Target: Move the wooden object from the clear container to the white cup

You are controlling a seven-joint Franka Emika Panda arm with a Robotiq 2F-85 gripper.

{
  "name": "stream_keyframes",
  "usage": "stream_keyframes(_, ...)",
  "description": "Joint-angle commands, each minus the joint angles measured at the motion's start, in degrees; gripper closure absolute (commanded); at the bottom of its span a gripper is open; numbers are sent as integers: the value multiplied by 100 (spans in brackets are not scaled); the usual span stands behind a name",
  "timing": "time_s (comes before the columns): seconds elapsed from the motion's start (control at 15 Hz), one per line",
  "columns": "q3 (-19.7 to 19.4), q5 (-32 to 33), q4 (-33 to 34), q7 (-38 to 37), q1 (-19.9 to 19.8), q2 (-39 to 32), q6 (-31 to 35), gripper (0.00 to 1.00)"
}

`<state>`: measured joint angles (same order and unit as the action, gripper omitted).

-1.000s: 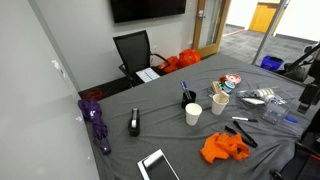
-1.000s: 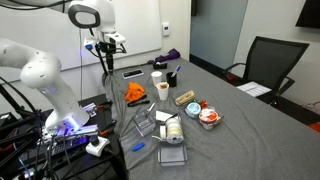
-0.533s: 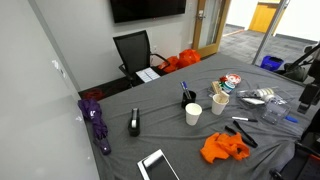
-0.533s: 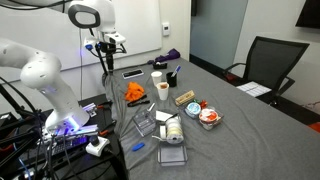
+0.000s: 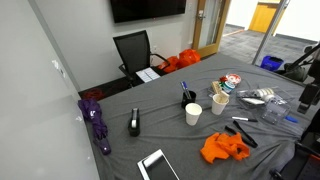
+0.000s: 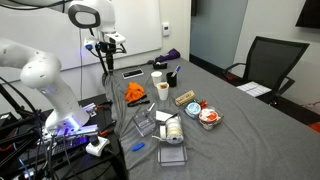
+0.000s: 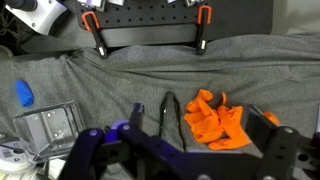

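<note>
The clear container (image 5: 220,103) stands near the table's middle with the wooden object (image 5: 215,91) sticking out of it; it also shows in an exterior view (image 6: 163,91). The white cup (image 5: 193,114) stands beside it, also seen in an exterior view (image 6: 157,77). My gripper (image 6: 108,47) hangs high above the table's edge, well away from both cups. In the wrist view the gripper (image 7: 185,160) is open and empty above an orange cloth (image 7: 215,120). Neither cup shows in the wrist view.
A black cup (image 5: 188,97) stands just behind the two cups. Black tongs (image 7: 166,115), a clear plastic pack (image 7: 45,126) and a blue item (image 7: 24,93) lie near the cloth. A tablet (image 5: 157,165), a black stapler-like thing (image 5: 134,123) and a purple umbrella (image 5: 96,120) lie further off.
</note>
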<state>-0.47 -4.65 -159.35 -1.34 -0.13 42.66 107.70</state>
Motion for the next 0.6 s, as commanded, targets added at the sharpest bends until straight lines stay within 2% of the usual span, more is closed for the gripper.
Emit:
stream_keyframes(0.0, 7, -3, 7, 5, -9, -1, -10, 0)
stream_keyframes(0.27, -75, -33, 205, -100, -126, -391, 483, 0)
stream_keyframes(0.53, -199, -84, 673, -341, -251, -985, 1002, 0)
